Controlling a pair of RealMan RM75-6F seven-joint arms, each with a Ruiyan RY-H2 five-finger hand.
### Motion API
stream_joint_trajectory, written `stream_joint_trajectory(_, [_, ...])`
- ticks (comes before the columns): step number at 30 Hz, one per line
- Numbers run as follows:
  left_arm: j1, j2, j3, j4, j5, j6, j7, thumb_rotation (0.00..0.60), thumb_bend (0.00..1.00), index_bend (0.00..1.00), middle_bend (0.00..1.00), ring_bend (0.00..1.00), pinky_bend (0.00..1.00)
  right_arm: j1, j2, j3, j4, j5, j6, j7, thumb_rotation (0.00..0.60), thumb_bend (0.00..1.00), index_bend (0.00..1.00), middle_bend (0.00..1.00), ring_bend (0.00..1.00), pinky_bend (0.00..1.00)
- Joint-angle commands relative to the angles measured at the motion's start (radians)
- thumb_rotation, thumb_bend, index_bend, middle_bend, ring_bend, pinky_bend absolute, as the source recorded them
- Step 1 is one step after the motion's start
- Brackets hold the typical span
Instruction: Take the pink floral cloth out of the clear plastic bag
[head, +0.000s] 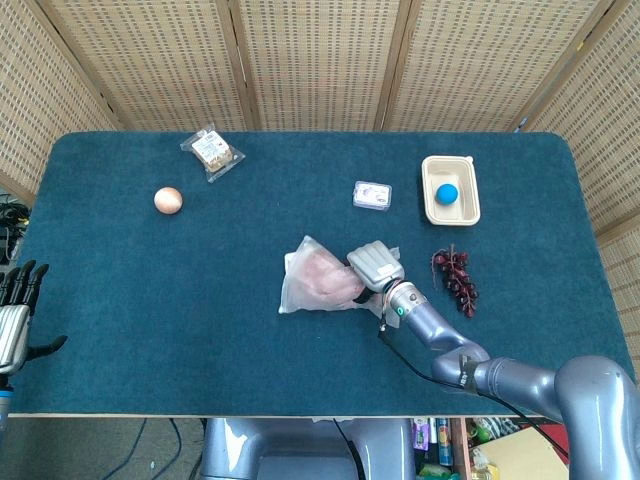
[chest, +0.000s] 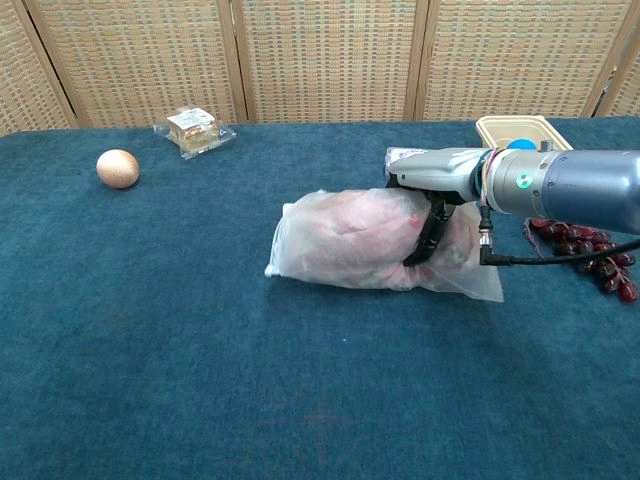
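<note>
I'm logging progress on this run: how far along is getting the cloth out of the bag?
Done: the right hand has reached the clear plastic bag and grips it near one end. In hand: only the bag, with the pink floral cloth bunched inside. Left: the cloth has not come out at all, and the left hand waits open at the table edge.
</note>
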Motion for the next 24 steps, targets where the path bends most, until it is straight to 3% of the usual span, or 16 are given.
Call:
stream_joint_trajectory(1, [-0.004,-0.003,0.001,0.004,-0.003,-0.008,-0.001,0.600,0.02,0.00,0.00,0.00,0.00,-0.036,-0.013,0.007,0.006,-0.100,0.068,0.091,0.600,0.40,0.67,0.79,0.69,0.62])
stream_joint_trajectory(12, [-0.080,-0.002,-0.038,0.038,0.002,-0.096,-0.072,0.600,0.02,0.00,0.00,0.00,0.00,-0.041,-0.049,0.024,0.052,-0.345,0.266,0.220,0.600,0.40,0.67,0.79,0.69,0.62])
stream_joint_trajectory(16, [-0.144,0.003,-0.063,0.064,0.026,-0.159,-0.118,0.600,0.02,0.01,0.00,0.00,0.00,-0.015,-0.082,0.036,0.087,-0.363,0.261,0.212,0.600,0.40,0.67,0.78,0.69,0.62])
stream_joint_trajectory(24, [-0.280,0.015,-0.107,0.062,0.054,-0.337,-0.326,0.600,0.02,0.17,0.00,0.00,0.00,0.050,-0.160,0.083,0.130,-0.334,0.205,0.165,0.600,0.40,0.67,0.78,0.69,0.62])
